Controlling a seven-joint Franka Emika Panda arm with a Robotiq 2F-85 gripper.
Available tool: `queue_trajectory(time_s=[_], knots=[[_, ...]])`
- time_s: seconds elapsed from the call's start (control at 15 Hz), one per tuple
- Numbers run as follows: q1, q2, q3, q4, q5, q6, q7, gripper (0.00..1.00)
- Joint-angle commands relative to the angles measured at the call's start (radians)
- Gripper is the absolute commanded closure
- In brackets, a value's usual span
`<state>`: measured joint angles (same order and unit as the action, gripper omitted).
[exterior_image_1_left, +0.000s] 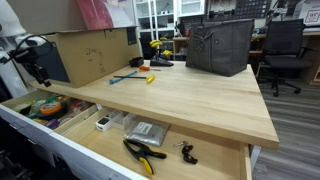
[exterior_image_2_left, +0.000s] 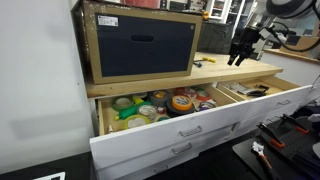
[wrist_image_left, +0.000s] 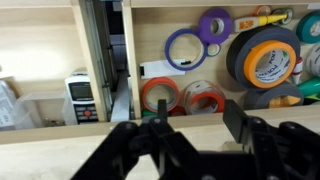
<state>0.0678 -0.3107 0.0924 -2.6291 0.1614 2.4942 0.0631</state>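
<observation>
Wrist view: gripper (wrist_image_left: 190, 135) at 6 o'clock of frame, both dark fingers (wrist_image_left: 150, 140) spread wide, nothing between them. It hangs over the front edge of the benchtop (wrist_image_left: 50, 150) and looks down into the open drawer (exterior_image_2_left: 170, 135).

Nearest things: two red-orange rolls (wrist_image_left: 160, 95) of tape, at 12 o'clock from the fingertips and apart from them. A purple roll (wrist_image_left: 185, 48) lies beyond at 12. An orange-and-black roll (wrist_image_left: 262, 58), the widest, lies at 1 to 2 o'clock. A white handheld device (wrist_image_left: 80, 95) sits at 10 o'clock, in the next compartment across a divider (wrist_image_left: 105, 60).

Step, as judged: quick move above the bench edge by the tape compartment, no contact made. Any descent onto a roll would call for clearing the bench edge first, then bringing the spread jaws across a roll's rim or through its core.

Materials: the rolls are flat rings with glossy sides and hollow centres, lying on their faces and crowded edge to edge. Benchtop and drawer floor are pale wood, smooth and matte. The device is hard plastic.

In an exterior view the gripper (exterior_image_1_left: 38, 65) shows at 9 o'clock of frame, with a cardboard box (exterior_image_1_left: 90, 50) beside it and yellow-handled pliers (exterior_image_1_left: 140, 152) further along the drawer.
</observation>
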Motion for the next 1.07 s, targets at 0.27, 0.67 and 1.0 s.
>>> queue_trajectory(time_s=[0.27,0.67,1.0], knots=[[-0.102,-0.083,-0.032,0.201,-0.162,-0.352,0.109,0.00],[-0.112,-0.026,-0.041,0.335,-0.191,-0.556,0.124,0.00],[-0.116,0.038,-0.071,0.472,-0.166,-0.646,0.117,0.00]])
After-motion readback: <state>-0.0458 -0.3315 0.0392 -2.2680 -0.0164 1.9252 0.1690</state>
